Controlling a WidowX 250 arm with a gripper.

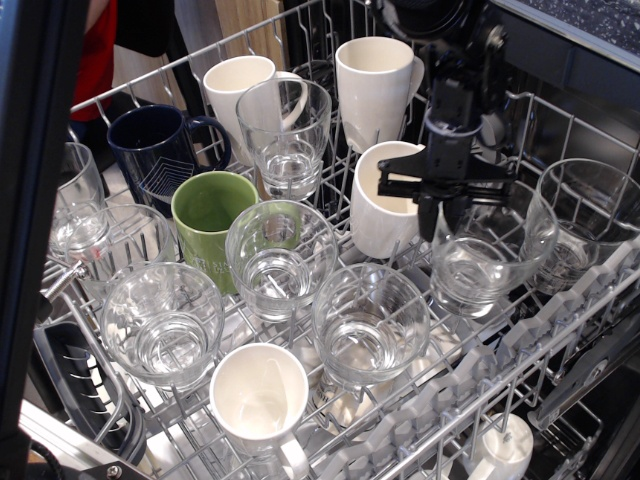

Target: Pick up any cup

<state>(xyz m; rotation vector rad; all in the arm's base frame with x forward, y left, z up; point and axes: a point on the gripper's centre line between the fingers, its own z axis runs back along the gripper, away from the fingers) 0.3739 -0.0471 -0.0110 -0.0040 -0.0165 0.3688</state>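
Pinching the left rim of the cup, my end effector has one finger dipping inside the wall; where the other finger sits is hard to make out. Grip looks closed on the rim. Cup sits at the right side of the rack, beside a white mug and another glass, apparently raised a little and slightly tilted, though I cannot be sure.

Handling, my judgement: clear glass, rigid, brittle, slick; thick base puts weight low, so a rim pinch lets it swing. Best hold is wall between fingers, well down from the lip. Risk: knocking the mug or neighbouring glass, or catching the rack's tines.
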